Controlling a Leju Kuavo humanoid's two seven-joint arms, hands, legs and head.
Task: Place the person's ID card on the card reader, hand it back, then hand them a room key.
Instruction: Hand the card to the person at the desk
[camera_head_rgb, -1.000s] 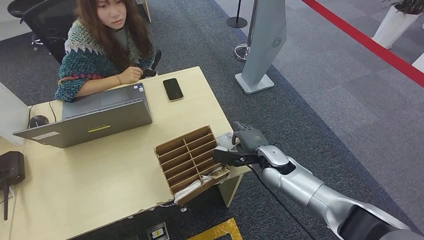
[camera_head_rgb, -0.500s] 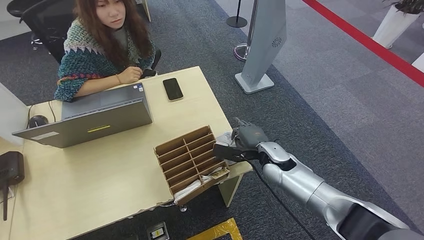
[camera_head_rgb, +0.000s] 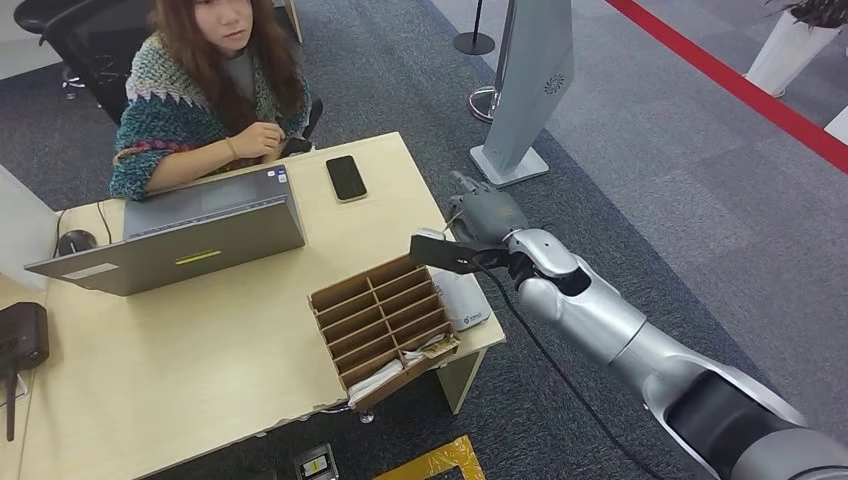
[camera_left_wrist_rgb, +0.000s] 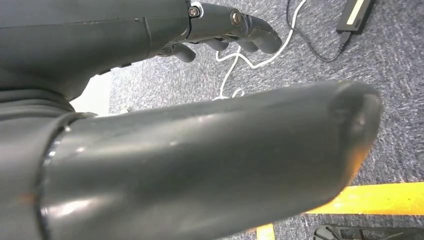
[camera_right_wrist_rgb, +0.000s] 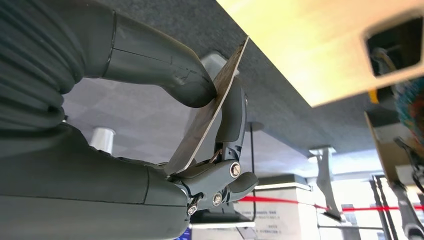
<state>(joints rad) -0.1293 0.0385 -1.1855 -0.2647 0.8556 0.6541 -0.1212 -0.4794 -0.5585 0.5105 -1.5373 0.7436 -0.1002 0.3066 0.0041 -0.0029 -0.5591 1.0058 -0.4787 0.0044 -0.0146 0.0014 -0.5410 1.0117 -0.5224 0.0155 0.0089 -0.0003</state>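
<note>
Moved: right hand (camera_head_rgb: 487, 222) has risen from beside the cardboard organizer (camera_head_rgb: 383, 322) and now hangs above the desk's right edge, leaving the white card reader (camera_head_rgb: 462, 295) uncovered.
Card (camera_head_rgb: 440, 254): thin, flat and dark, seen nearly edge-on in the right wrist view (camera_right_wrist_rgb: 207, 112), its face catching a grey-brown sheen; it points toward the desk middle.
Right hand grip: thumb (camera_right_wrist_rgb: 165, 67) presses 1 face of the card, fingers (camera_right_wrist_rgb: 231, 125) back the other.
Card position: in the air above the far end of the card reader, not touching it.
Left hand (camera_left_wrist_rgb: 190, 130): fingers (camera_left_wrist_rgb: 235, 30) curled in loosely over grey carpet, holding nothing.
Organizer: brown slotted rack with 2 columns of narrow compartments; a few pale and printed cards lie in the near end slots.
Desk (camera_head_rgb: 200, 350): open laptop (camera_head_rgb: 190, 235), black phone (camera_head_rgb: 346, 178).
Person (camera_head_rgb: 205, 95): seated behind the laptop.
</note>
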